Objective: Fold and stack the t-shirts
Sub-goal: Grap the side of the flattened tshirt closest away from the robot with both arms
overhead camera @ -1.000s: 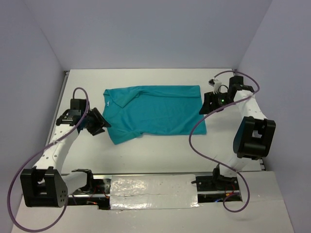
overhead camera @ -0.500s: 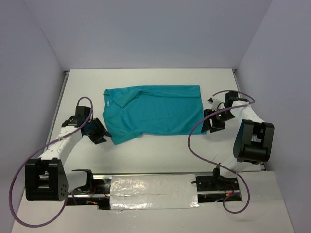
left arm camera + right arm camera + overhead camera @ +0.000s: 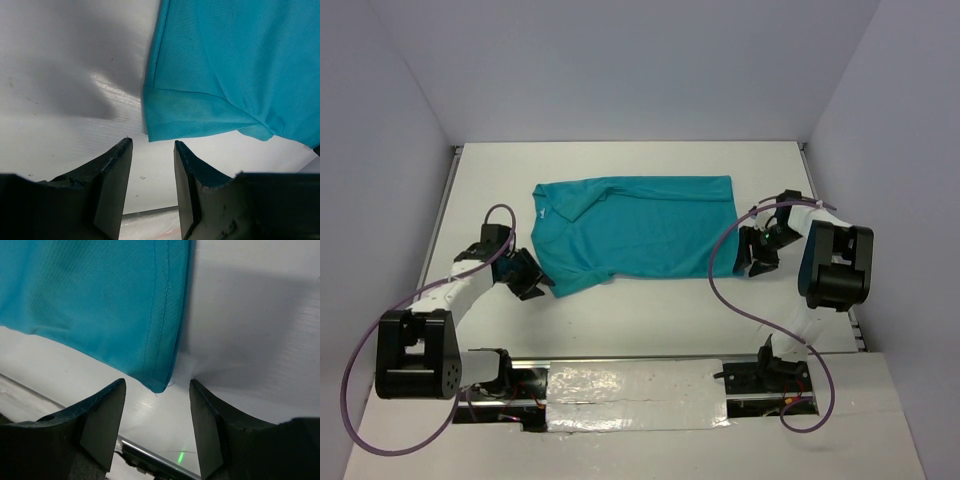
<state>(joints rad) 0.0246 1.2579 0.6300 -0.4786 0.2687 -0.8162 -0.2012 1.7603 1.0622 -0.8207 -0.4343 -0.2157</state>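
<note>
The teal t-shirt (image 3: 635, 233) lies flat on the white table, collar to the left, one side folded over. My left gripper (image 3: 533, 281) is open and empty, low at the shirt's near left corner; in the left wrist view that corner (image 3: 165, 117) lies just ahead of the fingertips (image 3: 127, 147). My right gripper (image 3: 750, 258) is open and empty, low beside the shirt's near right corner; in the right wrist view that hem corner (image 3: 157, 380) sits between and just ahead of the fingers (image 3: 117, 390).
The white table (image 3: 640, 310) has walls on three sides. A taped strip (image 3: 635, 395) and the arm bases run along the near edge. Purple cables (image 3: 725, 290) loop beside both arms.
Both arms have drawn back toward the near edge and lowered, each gripper coming to a near corner of the shirt. The shirt has not moved.
</note>
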